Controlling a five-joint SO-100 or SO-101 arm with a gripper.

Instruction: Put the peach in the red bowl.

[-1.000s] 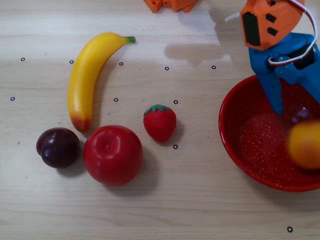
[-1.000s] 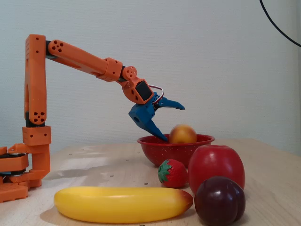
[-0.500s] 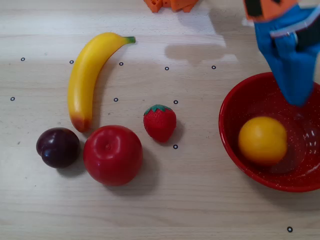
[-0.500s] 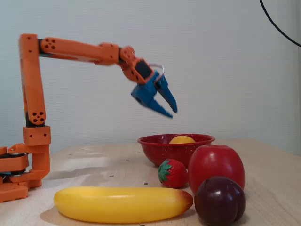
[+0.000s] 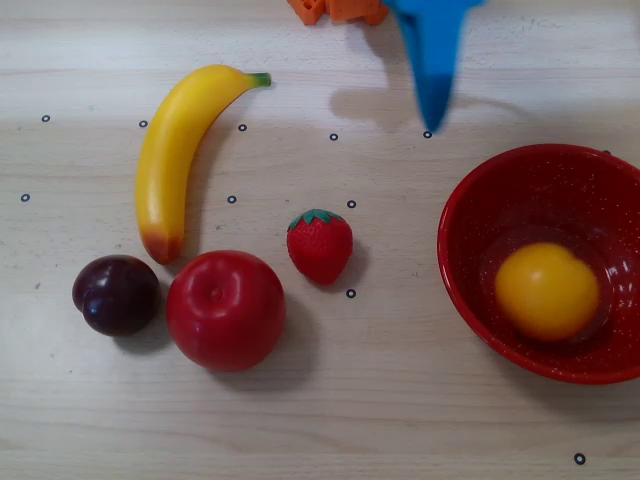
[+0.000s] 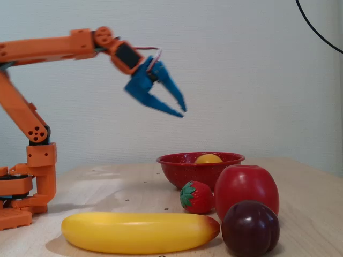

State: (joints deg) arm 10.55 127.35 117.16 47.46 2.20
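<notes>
In the fixed view, nearest lie the banana (image 6: 140, 232) and plum (image 6: 250, 228) on the tabletop (image 6: 311, 203); behind them the apple (image 6: 246, 190) and strawberry (image 6: 196, 197). Farther back, the peach (image 5: 547, 291) — smooth, round, yellow-orange — sits inside the red bowl (image 5: 470, 215). Above, the fingers (image 6: 179, 111) hang parted, empty.

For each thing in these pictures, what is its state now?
peach: lying inside the red bowl, free of the gripper.
red bowl: upright on the table, holding the peach.
gripper: raised in the air, fingers apart, empty.
banana: lying flat on the table.
apple: on the table, beside the plum.
strawberry: on the table, alone.
</notes>
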